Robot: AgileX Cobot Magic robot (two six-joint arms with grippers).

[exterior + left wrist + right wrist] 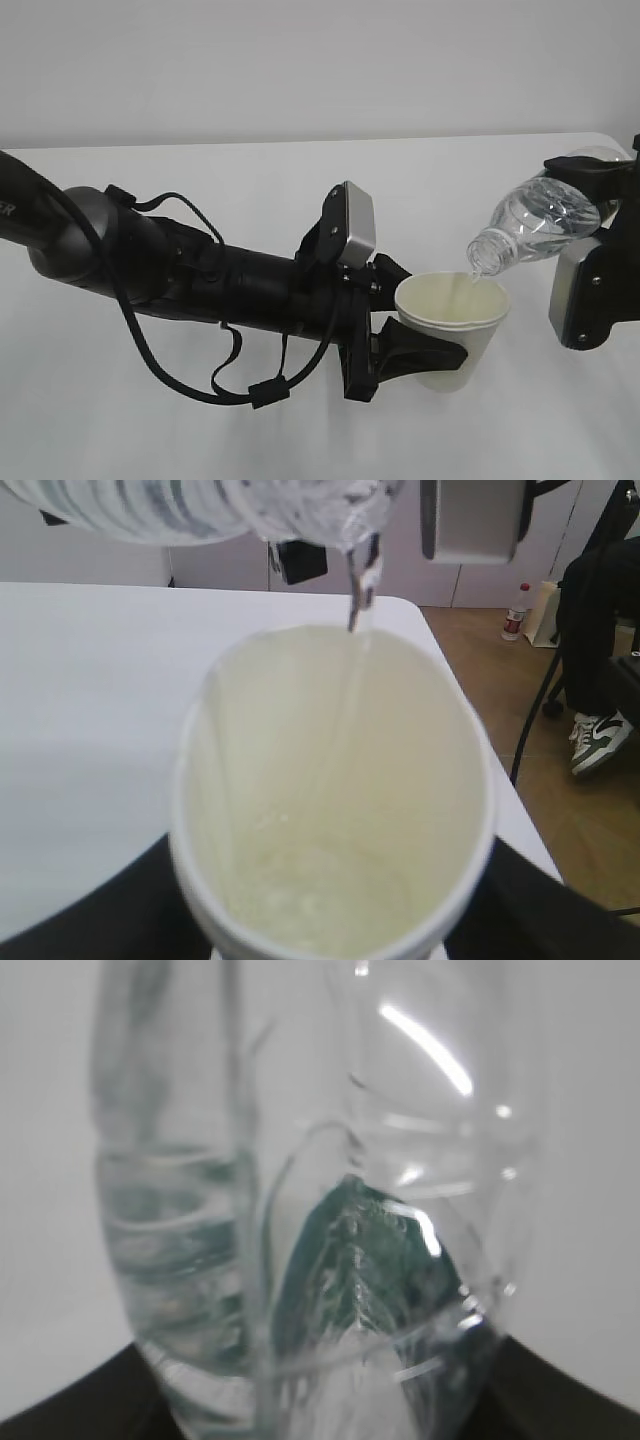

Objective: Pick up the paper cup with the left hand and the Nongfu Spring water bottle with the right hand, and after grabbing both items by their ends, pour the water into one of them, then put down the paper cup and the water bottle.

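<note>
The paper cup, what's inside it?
A thin stream of water falls from the bottle into the paper cup, pooling shallowly at its cream bottom. Nothing else shows.

left hand [405, 335] clamped, right hand [600, 190] raised, gripping

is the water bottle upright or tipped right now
Tipped: the water bottle slants neck-down over the paper cup, a thin stream of water leaving its mouth.

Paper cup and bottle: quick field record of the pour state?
paper cup: upright, off the table, held by left hand fingers around its side
Nongfu Spring water bottle: tilted, neck down over cup rim, held by right hand
water: thin stream falling from neck into cup
cup fill: shallow pool at bottom
table: white
</note>
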